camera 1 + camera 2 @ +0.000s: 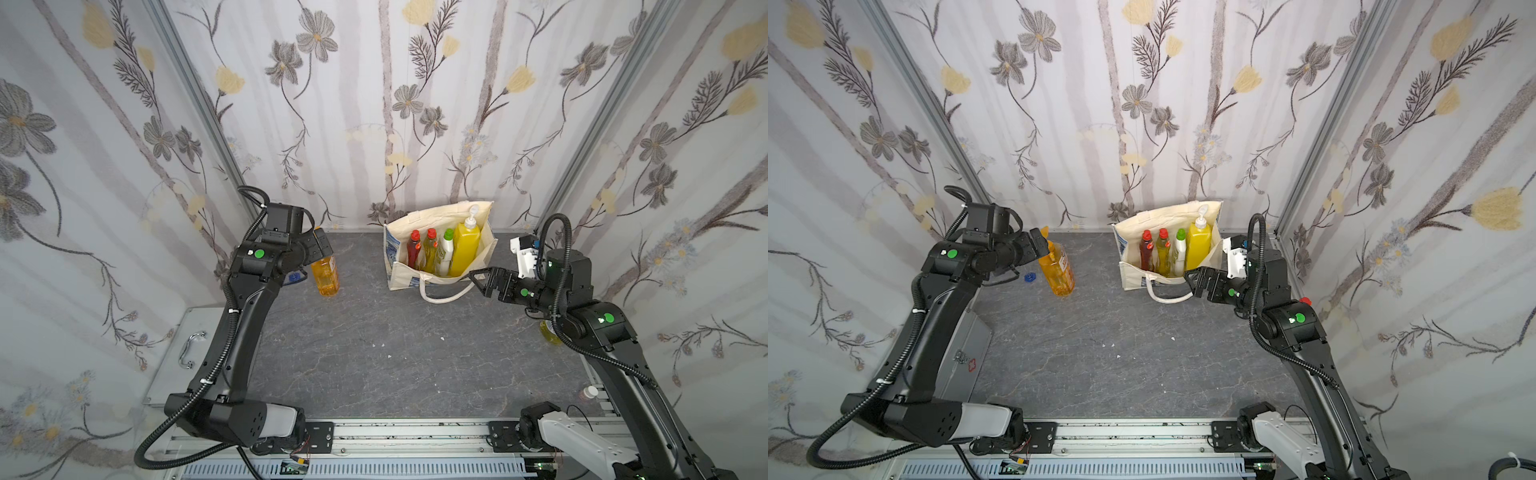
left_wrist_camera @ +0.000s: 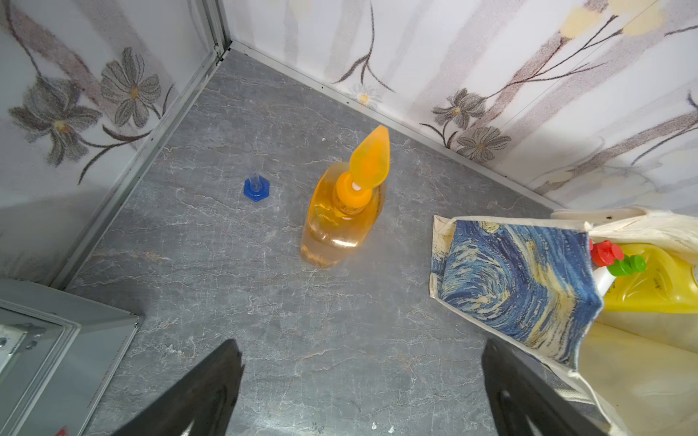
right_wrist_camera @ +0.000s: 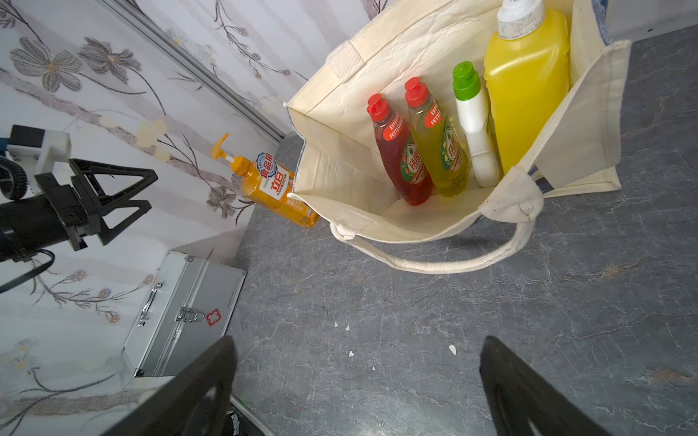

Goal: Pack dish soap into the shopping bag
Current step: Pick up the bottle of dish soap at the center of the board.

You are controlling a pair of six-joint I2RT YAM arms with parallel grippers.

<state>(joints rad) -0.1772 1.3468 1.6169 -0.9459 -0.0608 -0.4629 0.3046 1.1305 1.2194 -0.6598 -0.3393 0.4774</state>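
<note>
Cream canvas shopping bag (image 3: 340, 166) holds four bottles (image 3: 400, 158); outside we count one orange pump bottle (image 2: 340, 219) near a blue cap (image 2: 256, 188); one yellow-green bottle (image 1: 549, 333) half-hidden behind the right arm; left gripper (image 3: 149, 190), right gripper (image 1: 476, 284): both apart, empty.

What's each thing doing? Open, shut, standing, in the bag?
Bag: standing, open.
Red bottle: upright in bag.
Green-yellow bottle: upright in bag.
White bottle: upright in bag.
Yellow pump bottle: upright in bag.
Orange bottle: upright on table.
Last bottle: hidden behind right arm.
Metal case: shut.
Left fingers: open, empty.
Right fingers: open, empty.
</note>
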